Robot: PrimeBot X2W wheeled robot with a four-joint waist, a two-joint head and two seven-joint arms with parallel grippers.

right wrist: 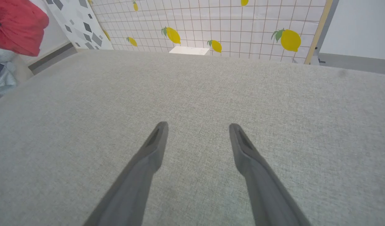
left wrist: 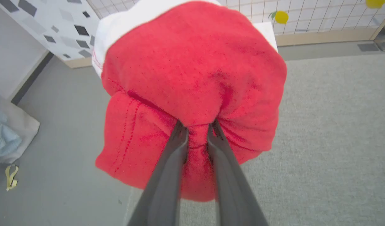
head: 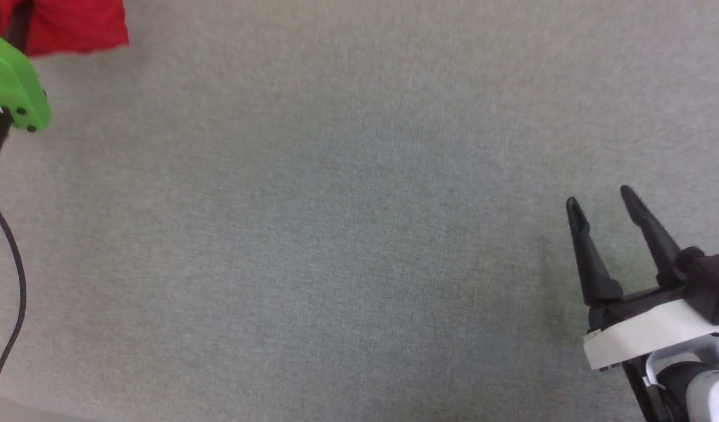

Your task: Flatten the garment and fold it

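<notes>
The garment (left wrist: 192,72) is a bunch of bright red cloth with a white band along its far edge, hanging over the left end of the grey table. My left gripper (left wrist: 197,127) is shut on a fold of it, red cloth pinched between the two dark fingers. In the head view a corner of the garment (head: 78,26) shows at the top left, behind my left arm's green wrist cover (head: 13,82). My right gripper (head: 600,202) stands open over the bare table at the lower right, nothing between its fingers. The garment (right wrist: 18,26) also appears at the right wrist view's upper left.
The grey fabric table (head: 336,234) spreads across the head view. A black cable (head: 10,293) hangs at its left. Beside the table's left end lies a pale bag with light blue cloth (left wrist: 5,135) on the floor. A lemon-print grid wall (right wrist: 227,25) stands beyond the table.
</notes>
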